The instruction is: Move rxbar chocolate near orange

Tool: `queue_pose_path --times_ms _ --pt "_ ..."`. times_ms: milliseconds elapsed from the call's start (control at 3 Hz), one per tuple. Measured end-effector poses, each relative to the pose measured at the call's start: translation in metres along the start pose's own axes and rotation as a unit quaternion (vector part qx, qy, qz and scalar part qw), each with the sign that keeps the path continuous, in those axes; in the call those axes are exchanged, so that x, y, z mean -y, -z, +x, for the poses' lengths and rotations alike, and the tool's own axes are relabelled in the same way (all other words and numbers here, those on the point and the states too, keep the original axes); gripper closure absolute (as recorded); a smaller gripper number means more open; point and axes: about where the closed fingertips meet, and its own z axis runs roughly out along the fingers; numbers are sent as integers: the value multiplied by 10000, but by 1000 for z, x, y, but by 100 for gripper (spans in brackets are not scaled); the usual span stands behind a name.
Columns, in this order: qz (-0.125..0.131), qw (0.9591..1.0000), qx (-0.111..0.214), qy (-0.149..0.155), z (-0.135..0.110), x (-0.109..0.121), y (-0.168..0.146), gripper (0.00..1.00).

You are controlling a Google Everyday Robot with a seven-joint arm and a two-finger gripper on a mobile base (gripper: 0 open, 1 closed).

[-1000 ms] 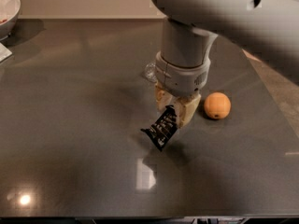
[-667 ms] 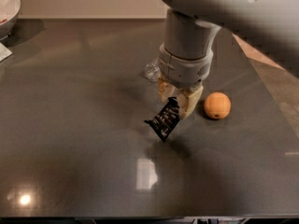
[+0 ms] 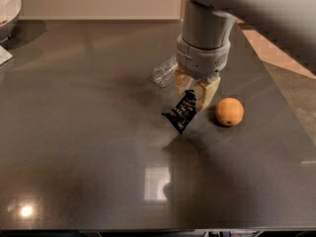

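The rxbar chocolate [image 3: 181, 111] is pinched by its top end in the gripper [image 3: 196, 94] and hangs tilted over the counter [image 3: 74, 147], toward the right edge, near the orange [image 3: 229, 111]. It's probably best lowered gently and let go just beside the fruit, so nothing gets bumped and rolls.

You have one rxbar chocolate [image 3: 181, 111], one orange [image 3: 229, 111], one bottle [image 3: 164, 73], one bowl [image 3: 7, 11], and one end effector [image 3: 197, 95] above the tabletop [image 3: 89, 147].

I see my arm [image 3: 205, 23] as a thick, smooth, light-grey cylinder ending in a ribbed grey wrist collar [image 3: 202, 58]. Its two-finger gripper [image 3: 196, 97], with stubby cream-tan fingers [image 3: 209, 89], hangs above the middle of the dark glossy tabletop [image 3: 74, 132].
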Motion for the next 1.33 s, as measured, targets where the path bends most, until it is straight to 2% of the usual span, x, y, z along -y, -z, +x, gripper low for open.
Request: queue_pose_path --times_ms 667,1333 --pt "-82 9997 -161 -175 37 2 -6 100" --pt "-43 9993 -302 -202 65 9 -5 100"
